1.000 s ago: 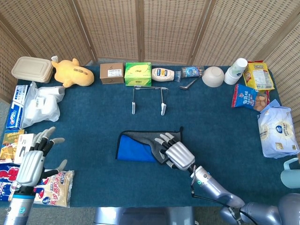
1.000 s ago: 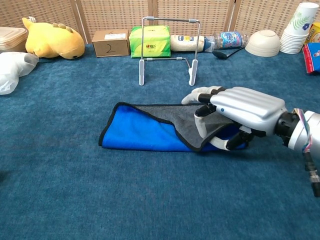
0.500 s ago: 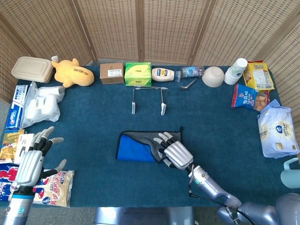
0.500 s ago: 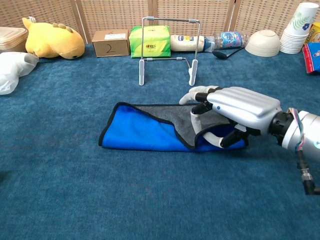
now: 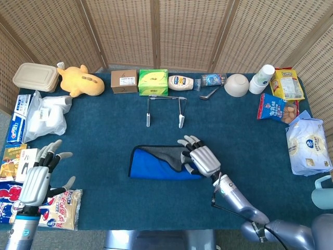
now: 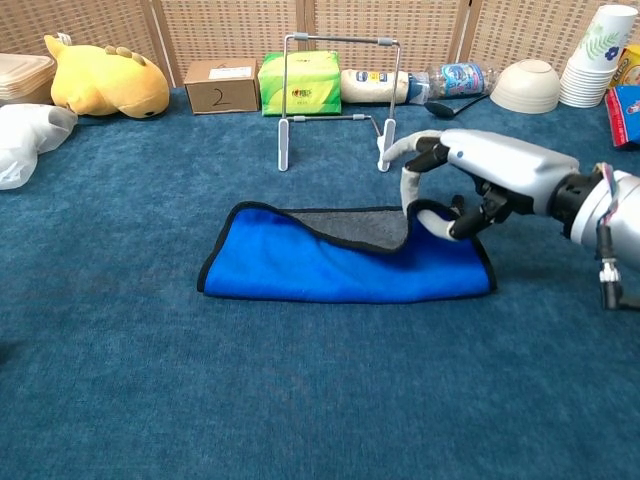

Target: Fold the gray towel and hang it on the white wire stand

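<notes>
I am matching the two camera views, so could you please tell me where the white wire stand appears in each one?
Head view: the white wire stand sits above centre, just in front of the green box.
Chest view: the stand rises upright at top centre, behind the towel.
Shared landmark: the green box, directly behind the stand.
</notes>
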Controlling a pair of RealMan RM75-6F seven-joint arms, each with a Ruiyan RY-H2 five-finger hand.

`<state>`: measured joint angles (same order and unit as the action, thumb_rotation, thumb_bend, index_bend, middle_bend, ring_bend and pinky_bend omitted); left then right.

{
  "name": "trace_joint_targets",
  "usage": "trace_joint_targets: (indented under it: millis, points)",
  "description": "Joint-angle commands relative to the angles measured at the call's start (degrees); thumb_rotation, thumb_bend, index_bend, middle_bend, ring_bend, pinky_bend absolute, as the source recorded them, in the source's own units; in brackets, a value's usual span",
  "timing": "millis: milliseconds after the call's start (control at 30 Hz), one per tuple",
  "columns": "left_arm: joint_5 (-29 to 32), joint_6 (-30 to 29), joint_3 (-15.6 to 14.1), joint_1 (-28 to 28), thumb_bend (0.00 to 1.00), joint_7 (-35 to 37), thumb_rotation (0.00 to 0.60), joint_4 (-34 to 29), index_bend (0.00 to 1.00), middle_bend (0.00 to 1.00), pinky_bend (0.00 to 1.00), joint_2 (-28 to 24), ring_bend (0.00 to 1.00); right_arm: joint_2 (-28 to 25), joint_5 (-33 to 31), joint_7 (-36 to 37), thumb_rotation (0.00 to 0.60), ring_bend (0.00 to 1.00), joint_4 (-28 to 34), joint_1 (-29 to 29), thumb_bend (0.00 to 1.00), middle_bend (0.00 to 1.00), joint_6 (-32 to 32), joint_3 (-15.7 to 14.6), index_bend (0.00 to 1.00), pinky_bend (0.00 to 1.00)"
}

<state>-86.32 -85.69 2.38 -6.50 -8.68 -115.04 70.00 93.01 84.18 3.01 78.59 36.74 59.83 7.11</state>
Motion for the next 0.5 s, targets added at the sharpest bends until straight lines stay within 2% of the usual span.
trace_joint_targets:
  millis: [33,500]
  points:
    - [0.05,-0.03,0.07,0.00,0.38,-0.36,0.600,-0.18,0.26,0.03,0.00,0.12,0.00,-0.45,-1.37,1.27,0.600,0.00,-0.34,0.39,0.51,0.14,-0.88,0.98,0.59,0.00]
    - [-0.43,-0.81,-0.21,0.59,0.38,-1.82,0.600,-1.37,0.26,0.03,0.00,0.04,0.00,1.99,-7.49,4.02,0.600,0.00,-5.67,3.20,0.51,0.14,-7.33,3.57,0.58,0.00]
